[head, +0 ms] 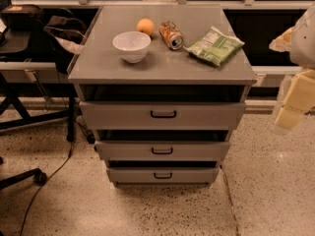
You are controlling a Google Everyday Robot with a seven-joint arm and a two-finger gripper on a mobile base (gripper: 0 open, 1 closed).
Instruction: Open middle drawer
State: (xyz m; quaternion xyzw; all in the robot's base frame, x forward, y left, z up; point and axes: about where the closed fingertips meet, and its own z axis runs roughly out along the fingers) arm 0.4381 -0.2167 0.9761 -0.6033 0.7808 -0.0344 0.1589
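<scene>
Middle drawer (pixel 125 150) at lower center of frame, w/ dark loop handle (pixel 162 151) at mid-front and a dark gap above the front. Well left of and below gripper (pixel 289 116) at right edge. Gripper partly cut off by frame edge (pale blocks only). Open. Hangs apart from cabinet (pixel 162 65), not touching it.

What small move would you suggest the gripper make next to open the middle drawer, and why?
Probably move the gripper left and down toward the middle drawer's loop handle. The gripper sits at the right edge of view, beside the cabinet, touching nothing, higher than the cabinet top, so it must reach the handle first.
</scene>
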